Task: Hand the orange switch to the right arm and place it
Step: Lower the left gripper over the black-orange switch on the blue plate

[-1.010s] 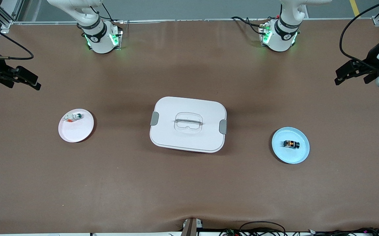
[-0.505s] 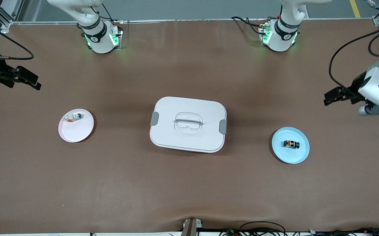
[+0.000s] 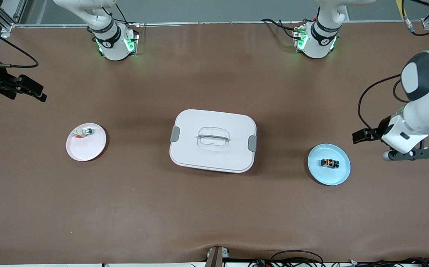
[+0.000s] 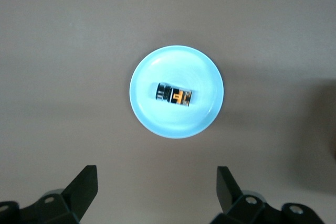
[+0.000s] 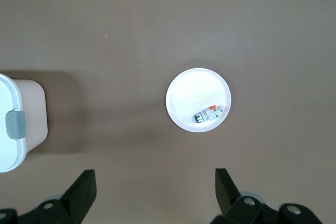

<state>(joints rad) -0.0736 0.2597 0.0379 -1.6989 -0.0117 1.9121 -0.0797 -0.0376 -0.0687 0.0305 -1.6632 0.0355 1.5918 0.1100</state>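
The orange switch (image 3: 329, 162), a tiny black box with an orange window, lies in the middle of a light blue plate (image 3: 336, 176) toward the left arm's end of the table. My left gripper (image 3: 356, 136) hangs open and empty over bare table beside that plate. In the left wrist view the switch (image 4: 174, 94) and the blue plate (image 4: 152, 74) show ahead of the open left gripper (image 4: 156, 187). My right gripper (image 3: 36, 93) waits open at the right arm's end of the table, with nothing between its fingers (image 5: 83, 187).
A white lidded box (image 3: 213, 141) with grey latches stands at the table's middle. A pale pink plate (image 3: 84, 150) toward the right arm's end holds a small white-green part with an orange-red tip (image 3: 82, 132); both show in the right wrist view, plate (image 5: 189, 95), part (image 5: 207, 115).
The left arm has swung down and inward, bringing its open gripper from the table's edge to beside the blue plate. The right arm has not moved.
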